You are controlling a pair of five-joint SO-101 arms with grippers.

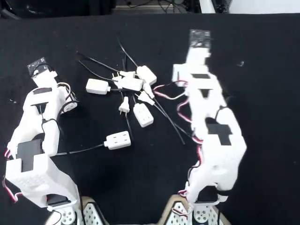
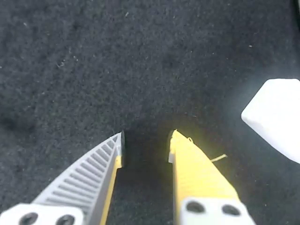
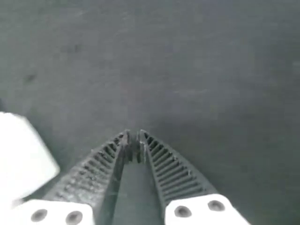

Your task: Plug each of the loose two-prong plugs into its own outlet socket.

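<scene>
Loose plugs (image 1: 124, 107) and outlet sockets (image 1: 118, 139) are lying apparently unjoined around frame centre; left gripper (image 2: 145, 140) slightly open, right gripper (image 3: 132, 136) nearly shut, both empty.

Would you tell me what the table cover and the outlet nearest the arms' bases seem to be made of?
Table cover: probably black felt or cloth, matte and fuzzy, flecked with lint. Outlet: likely white moulded plastic, smooth, crisp-edged, with cut slots.
</scene>
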